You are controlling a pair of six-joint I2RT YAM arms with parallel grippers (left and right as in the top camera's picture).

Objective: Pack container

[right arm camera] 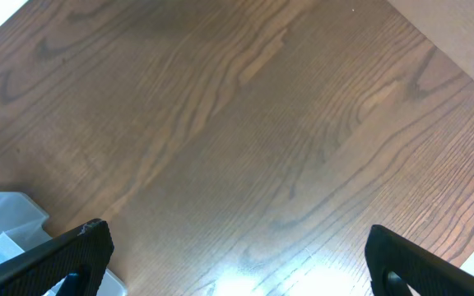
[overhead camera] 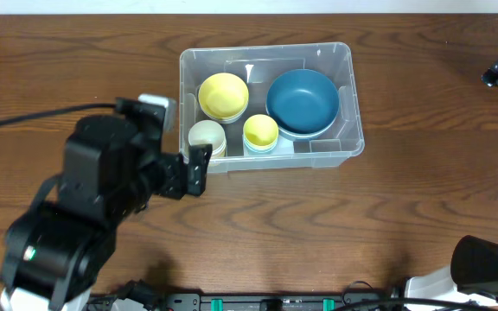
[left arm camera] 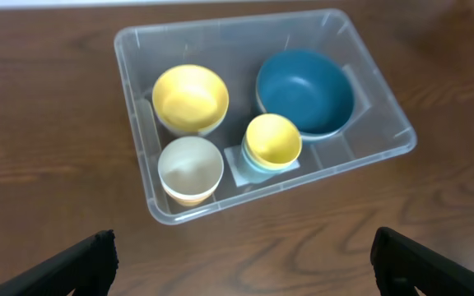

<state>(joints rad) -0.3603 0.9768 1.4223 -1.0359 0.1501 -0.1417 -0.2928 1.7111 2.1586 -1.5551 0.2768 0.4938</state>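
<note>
Container [left arm camera: 135,123] holds four stacks of bowls [left arm camera: 190,97] and cups
It sits ahead of the left gripper [left arm camera: 245,265], jaws apart; right gripper [right arm camera: 237,263] also apart.

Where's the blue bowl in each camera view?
Overhead: blue bowl, upper centre, in the bin's right end.
Left wrist: blue bowl, upper right of centre, same end.
Right wrist: bowl not made out; only a bin corner, bottom left.
Shared landmark: the clear bin.
</note>
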